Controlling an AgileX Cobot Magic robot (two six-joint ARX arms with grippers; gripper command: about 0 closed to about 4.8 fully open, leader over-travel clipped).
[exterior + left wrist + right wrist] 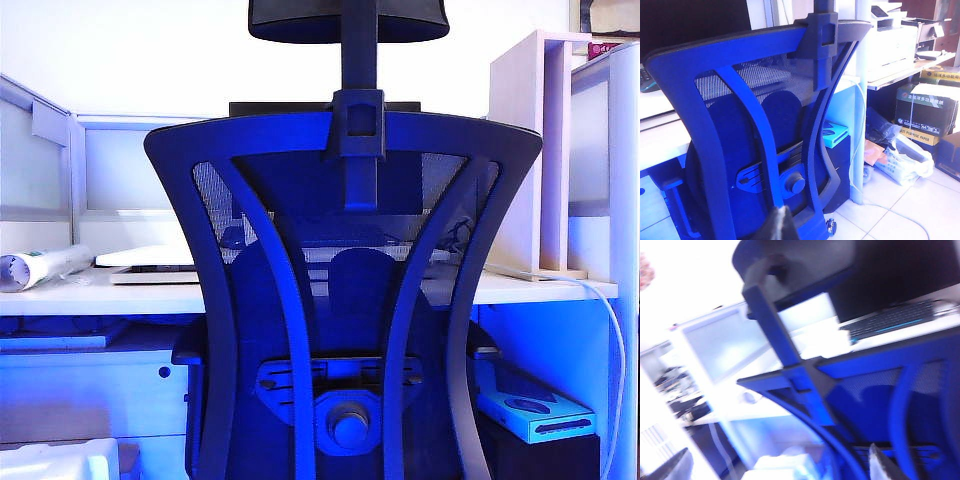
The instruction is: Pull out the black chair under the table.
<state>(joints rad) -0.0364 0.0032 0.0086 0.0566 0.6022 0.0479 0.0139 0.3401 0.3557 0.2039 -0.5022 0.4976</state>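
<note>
The right gripper hangs with its jaws wide apart just behind the black chair; the left gripper is shut and empty. The chair faces the table, keyboard beyond

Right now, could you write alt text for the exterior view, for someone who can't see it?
The back of the black chair, with mesh, curved ribs and a headrest post, fills the frame, tucked against the white table. A keyboard lies on the table. No claw is visible.
</note>
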